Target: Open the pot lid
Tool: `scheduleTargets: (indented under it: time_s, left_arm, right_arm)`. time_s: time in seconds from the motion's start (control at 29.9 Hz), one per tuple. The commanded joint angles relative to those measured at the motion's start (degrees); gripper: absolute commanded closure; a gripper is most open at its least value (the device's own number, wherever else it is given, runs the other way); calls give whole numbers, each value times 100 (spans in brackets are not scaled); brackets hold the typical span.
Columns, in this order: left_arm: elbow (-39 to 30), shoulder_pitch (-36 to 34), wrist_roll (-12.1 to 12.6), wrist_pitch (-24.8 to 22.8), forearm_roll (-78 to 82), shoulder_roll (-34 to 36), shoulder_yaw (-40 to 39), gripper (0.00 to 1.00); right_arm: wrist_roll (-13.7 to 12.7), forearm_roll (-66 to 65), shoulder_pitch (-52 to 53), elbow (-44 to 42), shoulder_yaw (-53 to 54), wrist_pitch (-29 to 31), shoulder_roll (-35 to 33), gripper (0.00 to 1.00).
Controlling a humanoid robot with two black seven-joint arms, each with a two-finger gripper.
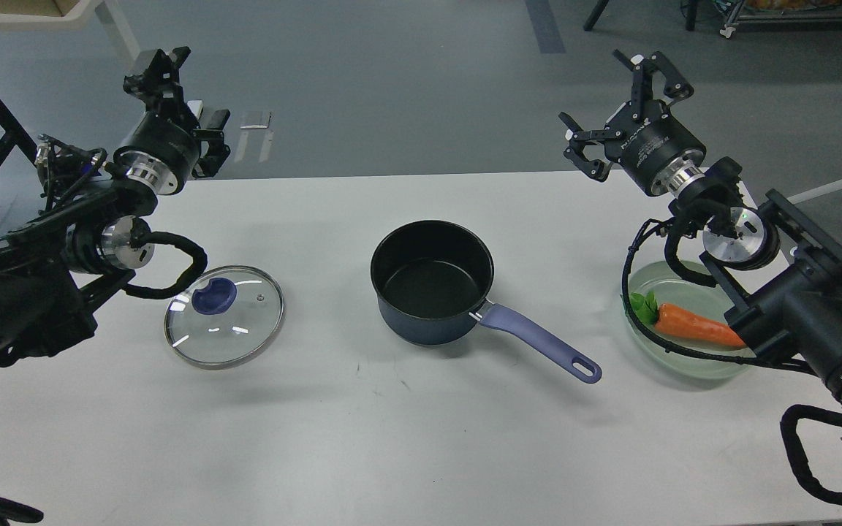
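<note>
A dark blue pot (432, 283) with a purple handle (538, 342) stands uncovered at the table's middle. Its glass lid (224, 315) with a blue knob (214, 294) lies flat on the table to the pot's left. My left gripper (183, 106) is open and empty, raised over the table's far left edge, behind the lid. My right gripper (617, 104) is open and empty, raised over the far right edge, well apart from the pot.
A pale green plate (691, 361) with a toy carrot (691, 326) sits at the right, partly under my right arm. The white table (406, 438) has bare room in front. A white stand leg (125, 33) is on the floor at the far left.
</note>
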Motion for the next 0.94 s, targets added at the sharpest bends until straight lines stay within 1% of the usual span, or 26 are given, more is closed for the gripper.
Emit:
scheduleTargets:
  time_s: [0.0, 0.17, 0.23, 0.33, 0.9]
  left_arm:
    - [-1, 46, 0, -97, -329, -142, -43, 1]
    - [34, 344, 0, -158, -347, -291, -561, 1]
    - [34, 458, 0, -219, -347, -344, -720, 1]
    - [34, 555, 0, -237, -347, -353, -755, 1]
    - [34, 564, 0, -237, -355, -353, -861, 1]
  right_arm:
    - [-3, 4, -41, -57, 505, -15, 268, 0]
    - [-3, 30, -33, -118, 690, -24, 268, 0]
    - [-12, 327, -33, -136, 708, -32, 268, 0]
    - [-12, 689, -24, -337, 682, -32, 268, 0]
    - [-3, 698, -50, -329, 559, 55, 268, 0]
